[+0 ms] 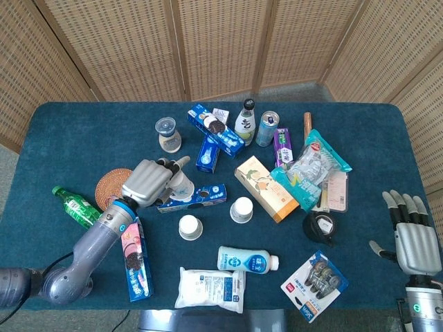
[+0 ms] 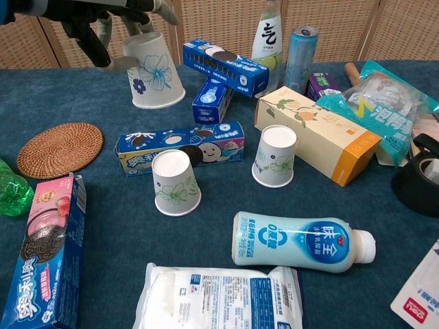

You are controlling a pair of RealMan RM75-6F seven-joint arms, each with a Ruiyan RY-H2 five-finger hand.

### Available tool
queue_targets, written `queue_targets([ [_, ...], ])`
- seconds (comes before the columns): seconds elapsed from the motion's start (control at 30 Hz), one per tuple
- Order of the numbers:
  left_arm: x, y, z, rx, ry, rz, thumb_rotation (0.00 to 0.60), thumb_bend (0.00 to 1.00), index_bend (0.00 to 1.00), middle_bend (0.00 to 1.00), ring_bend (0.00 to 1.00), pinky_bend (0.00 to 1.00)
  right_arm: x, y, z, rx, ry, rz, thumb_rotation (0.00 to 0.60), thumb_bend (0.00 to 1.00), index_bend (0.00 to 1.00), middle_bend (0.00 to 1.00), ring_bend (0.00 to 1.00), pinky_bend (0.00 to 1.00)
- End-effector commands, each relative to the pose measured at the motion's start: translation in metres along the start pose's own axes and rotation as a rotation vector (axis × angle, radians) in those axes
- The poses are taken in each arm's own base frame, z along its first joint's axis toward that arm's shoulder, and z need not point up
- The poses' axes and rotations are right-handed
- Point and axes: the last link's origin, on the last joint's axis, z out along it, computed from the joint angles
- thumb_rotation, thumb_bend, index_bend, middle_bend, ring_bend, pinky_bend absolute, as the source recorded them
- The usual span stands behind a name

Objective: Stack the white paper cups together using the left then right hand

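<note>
My left hand [image 1: 147, 181] [image 2: 103, 20] grips an upside-down white paper cup [image 2: 153, 71] [image 1: 182, 185] with a blue flower print, lifted clear of the table above the blue cookie box [image 2: 181, 147]. Two more inverted white cups stand on the cloth: one [image 2: 175, 181] [image 1: 190, 227] in front of that box, the other [image 2: 275, 155] [image 1: 241, 209] beside the orange juice carton [image 2: 317, 133]. My right hand [image 1: 410, 232] hovers open at the table's right edge, holding nothing.
A woven coaster [image 2: 60, 149], green bottle [image 1: 75, 209] and pink cookie box [image 2: 42, 247] lie on the left. A white drink bottle [image 2: 302, 242] and wipes pack [image 2: 219, 298] lie in front. Bottles, a can [image 2: 299, 57] and snack bags crowd the back and right.
</note>
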Motion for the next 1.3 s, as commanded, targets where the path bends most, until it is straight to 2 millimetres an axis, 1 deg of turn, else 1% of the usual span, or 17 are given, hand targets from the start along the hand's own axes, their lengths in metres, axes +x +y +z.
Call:
queue_targets([
  [0.03, -0.003, 0.002, -0.006, -0.020, -0.022, 0.000, 0.600, 0.56, 0.03, 0.33, 0.27, 0.52, -0.001, -0.001, 0.000, 0.000, -0.001, -0.003, 0.600, 0.00, 0.00, 0.00, 0.00, 0.00],
  [0.2, -0.011, 0.007, -0.014, -0.053, -0.056, -0.036, 0.600, 0.56, 0.03, 0.33, 0.27, 0.51, -0.001, -0.002, 0.000, 0.002, 0.001, -0.006, 0.600, 0.00, 0.00, 0.00, 0.00, 0.00],
  [0.4, -0.023, 0.007, -0.020, -0.066, -0.103, -0.049, 0.600, 0.56, 0.03, 0.32, 0.26, 0.50, -0.001, -0.002, 0.000, 0.004, 0.002, -0.007, 0.600, 0.00, 0.00, 0.00, 0.00, 0.00],
  [0.67, -0.038, 0.008, -0.020, -0.082, -0.130, -0.042, 0.600, 0.56, 0.03, 0.31, 0.24, 0.49, -0.001, -0.002, 0.000, 0.005, 0.003, -0.008, 0.600, 0.00, 0.00, 0.00, 0.00, 0.00],
  [0.93, -0.042, 0.019, -0.017, -0.108, -0.137, -0.057, 0.600, 0.56, 0.03, 0.31, 0.24, 0.49, 0.000, -0.001, 0.000, 0.002, 0.006, -0.007, 0.600, 0.00, 0.00, 0.00, 0.00, 0.00],
  [1.3, -0.047, 0.028, -0.014, -0.118, -0.153, -0.005, 0.600, 0.56, 0.03, 0.30, 0.22, 0.48, 0.002, 0.000, 0.000, -0.001, 0.013, 0.001, 0.600, 0.00, 0.00, 0.00, 0.00, 0.00],
])
